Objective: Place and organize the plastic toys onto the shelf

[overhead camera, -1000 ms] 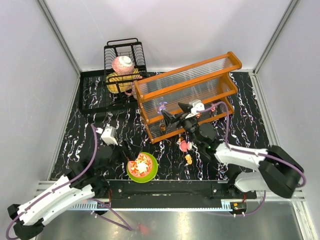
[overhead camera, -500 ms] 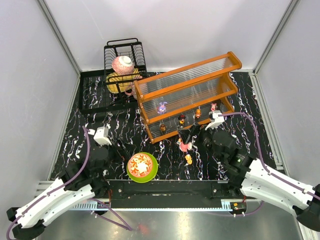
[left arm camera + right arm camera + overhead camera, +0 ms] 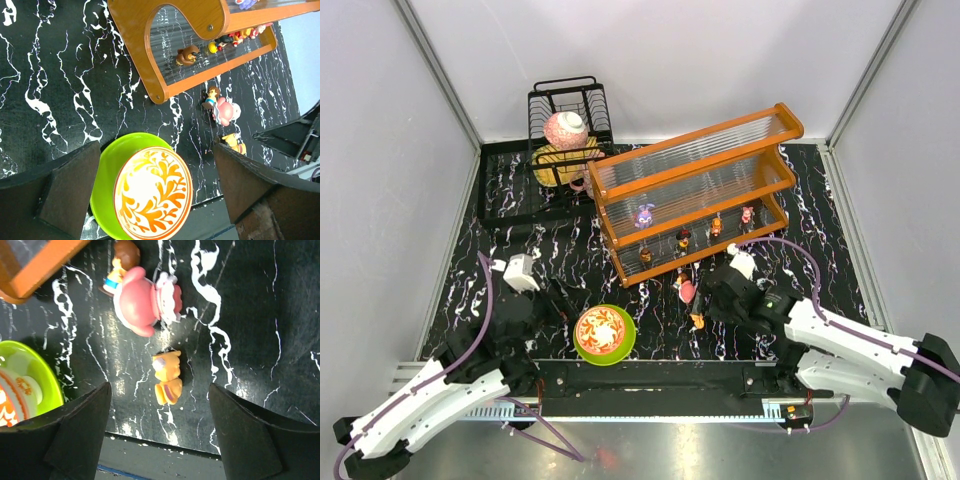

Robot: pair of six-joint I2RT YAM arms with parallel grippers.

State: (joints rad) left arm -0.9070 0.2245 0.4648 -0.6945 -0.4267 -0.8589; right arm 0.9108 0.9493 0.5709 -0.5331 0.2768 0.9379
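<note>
Figurines (image 3: 684,238) stand in a row on the lower tier of the shelf (image 3: 695,160), which sits slantwise toward the far right corner of the worktop in the top view. A wire dish rack (image 3: 570,110) is at the far left corner. Near the front edge, at the middle, sits the green-rimmed bowl (image 3: 604,333). Just right of it, three toys lie on the worktop in front of the shelf: the brown-haired figure (image 3: 677,281), the pink round toy (image 3: 687,292) and the orange toy (image 3: 697,320). The right gripper (image 3: 708,298) is right beside them, and the left gripper (image 3: 552,300) is left of the bowl.

In the left wrist view, the left gripper (image 3: 156,149) has its fingers spread wide and holds nothing. The bowl (image 3: 107,180) lies below the gap, and the shelf's orange end frame (image 3: 145,55) is beyond it. The pink round toy (image 3: 226,110) and the orange toy (image 3: 234,144) lie to the right.

In the right wrist view, the right gripper (image 3: 160,389) is likewise spread and empty. The orange toy (image 3: 167,377) lies on the worktop between its fingers, touching neither. The pink round toy (image 3: 145,302) lies further ahead, against the brown-haired figure (image 3: 122,262), and the bowl's rim (image 3: 47,377) shows at the left.
</note>
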